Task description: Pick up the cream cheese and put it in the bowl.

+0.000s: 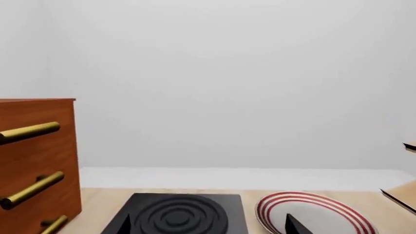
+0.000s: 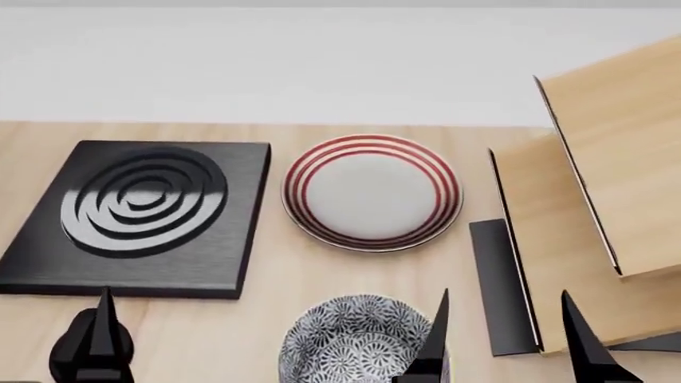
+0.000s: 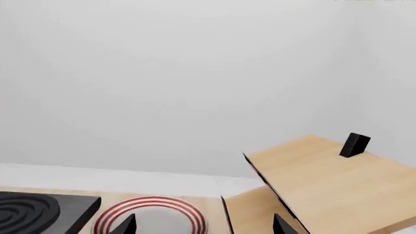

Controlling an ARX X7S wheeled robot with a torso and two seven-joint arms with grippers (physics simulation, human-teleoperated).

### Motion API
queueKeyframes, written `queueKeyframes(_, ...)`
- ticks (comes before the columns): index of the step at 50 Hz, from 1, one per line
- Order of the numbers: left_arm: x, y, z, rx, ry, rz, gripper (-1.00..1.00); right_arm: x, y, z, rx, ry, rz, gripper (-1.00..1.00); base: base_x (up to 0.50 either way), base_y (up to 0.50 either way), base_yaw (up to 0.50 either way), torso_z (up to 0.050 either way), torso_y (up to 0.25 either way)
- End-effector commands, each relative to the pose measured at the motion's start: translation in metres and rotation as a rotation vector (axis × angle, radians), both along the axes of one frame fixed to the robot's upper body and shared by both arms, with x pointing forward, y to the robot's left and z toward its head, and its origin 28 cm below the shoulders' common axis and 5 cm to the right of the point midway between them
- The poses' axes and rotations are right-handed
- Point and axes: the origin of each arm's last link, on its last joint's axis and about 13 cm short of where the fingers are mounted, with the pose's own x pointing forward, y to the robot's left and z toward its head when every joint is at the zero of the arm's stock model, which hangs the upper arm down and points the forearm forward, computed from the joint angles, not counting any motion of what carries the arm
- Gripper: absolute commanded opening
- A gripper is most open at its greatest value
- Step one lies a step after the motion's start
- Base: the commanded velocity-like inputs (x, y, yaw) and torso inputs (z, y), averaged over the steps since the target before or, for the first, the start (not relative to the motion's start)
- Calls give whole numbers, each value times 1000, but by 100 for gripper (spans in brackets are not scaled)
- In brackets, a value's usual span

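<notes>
So the cream cheese isn't visible in any of the three views right now, which means I can't say where it's sitting; it may be below the bottom edge of the head view or off to a side, but that's a guess. The bowl is at the bottom centre of the head view, on the wooden table, with the red-ringed plate just above it in frame and the black stove plate off to the left. The right gripper shows as two dark prongs spread apart at the bottom right, with nothing between them, one prong overlapping the bowl's right edge in the picture. The left gripper at the bottom left is only a single dark point, so I can't tell if it's open or closed. As for handling, going by what a small flat cardboard box usually does: light, fairly stiff, a bit slick on the faces. I'd pinch it across the short width, near the middle, and not squeeze hard.
</notes>
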Motion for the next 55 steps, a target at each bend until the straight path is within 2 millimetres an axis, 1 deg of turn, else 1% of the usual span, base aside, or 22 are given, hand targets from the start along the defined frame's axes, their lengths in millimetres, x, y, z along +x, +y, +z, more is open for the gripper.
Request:
queueKeyframes(1, 0, 0, 1, 2, -2, -2, 100, 0, 0, 1, -3, -1, 3, 100, 172, 74, 0, 0, 0)
queueKeyframes(16, 0, 0, 0, 0, 1, -3, 100, 0, 0, 0, 0, -2, 3, 100, 162, 143, 0, 0, 0)
queueKeyframes(46, -1, 0, -3, -1, 11, -6, 100, -1, 0, 0, 6, -7, 6, 100, 162, 3, 0, 0, 0)
queueKeyframes(55, -2, 0, -3, 9, 13, 1, 100, 0, 1, -2, 16, 11, 14, 100, 14, 0, 0, 0, 0)
